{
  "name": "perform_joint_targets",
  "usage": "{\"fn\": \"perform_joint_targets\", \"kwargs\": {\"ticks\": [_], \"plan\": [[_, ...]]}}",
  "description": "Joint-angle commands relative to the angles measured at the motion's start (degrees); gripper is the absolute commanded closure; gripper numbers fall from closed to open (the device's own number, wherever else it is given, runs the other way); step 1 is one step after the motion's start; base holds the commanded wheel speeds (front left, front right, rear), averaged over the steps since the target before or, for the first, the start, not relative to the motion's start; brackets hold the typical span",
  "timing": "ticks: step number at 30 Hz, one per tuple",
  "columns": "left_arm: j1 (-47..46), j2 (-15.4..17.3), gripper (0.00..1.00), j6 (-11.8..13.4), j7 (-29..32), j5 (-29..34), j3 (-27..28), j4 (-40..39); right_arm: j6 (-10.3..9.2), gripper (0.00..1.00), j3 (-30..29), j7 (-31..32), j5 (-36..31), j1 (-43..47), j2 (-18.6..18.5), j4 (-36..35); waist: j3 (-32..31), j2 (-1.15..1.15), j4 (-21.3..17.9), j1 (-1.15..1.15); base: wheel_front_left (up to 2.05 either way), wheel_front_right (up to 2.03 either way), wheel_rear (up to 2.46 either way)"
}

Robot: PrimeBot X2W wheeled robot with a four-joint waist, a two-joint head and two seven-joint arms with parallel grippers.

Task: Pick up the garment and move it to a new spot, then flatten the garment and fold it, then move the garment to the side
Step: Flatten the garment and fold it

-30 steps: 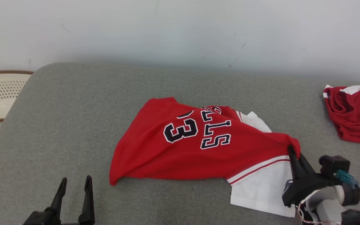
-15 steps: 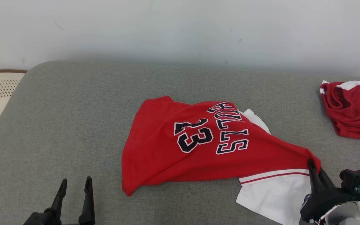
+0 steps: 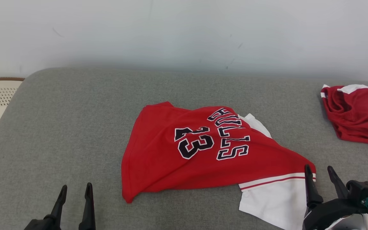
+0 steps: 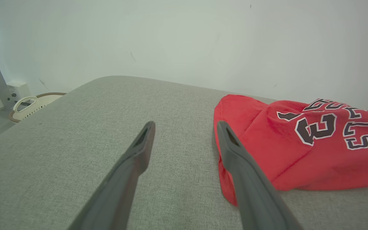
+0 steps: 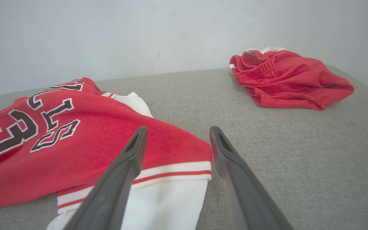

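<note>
- The garment [image 3: 203,153], a red jersey with a white under-layer, lies bunched and creased near the middle of the grey padded surface [image 3: 59,127]; it is neither flat nor folded
- The right gripper [image 3: 318,167] has its fingers spread wide and holds nothing; it is poised at the garment's near right corner by the striped hem, and whether a tip touches the cloth cannot be told
- The left gripper [image 3: 76,186] has its fingers parted and is empty, near the garment's near left corner but apart from it
- Risk: a pinch at the hem may catch the red layer alone, so the white layer drags and the creases worsen
- Risk: a pull from one corner only would likely skew or slide the whole garment rather than spread it
- Risk: a sweep to the right could carry cloth toward the second red garment [image 3: 353,115], which is well apart at present
- Risk: a fingertip pressed too low may snag on the grey cover
</note>
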Motion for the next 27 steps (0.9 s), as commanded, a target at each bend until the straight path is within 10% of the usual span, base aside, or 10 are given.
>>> {"fn": "perform_joint_targets", "kwargs": {"ticks": [1, 27], "plan": [[1.10, -0.05, 0.00, -0.04, -0.22, 0.28, 0.31, -0.05, -0.04, 0.00, 0.00, -0.73, -0.63, 0.81, 0.31, -0.54, -0.16, 0.00, -0.28, 0.00, 0.00, 0.00, 0.00], [-2.70, -0.35, 0.00, -3.41, -0.21, -0.36, -6.45, 11.10, -0.04, 0.00, 4.66, -4.23, -1.06, 0.59, 3.52, -2.49, 1.39, 0.00, -4.92, 0.00, 0.00, 0.00, 0.00]]}}
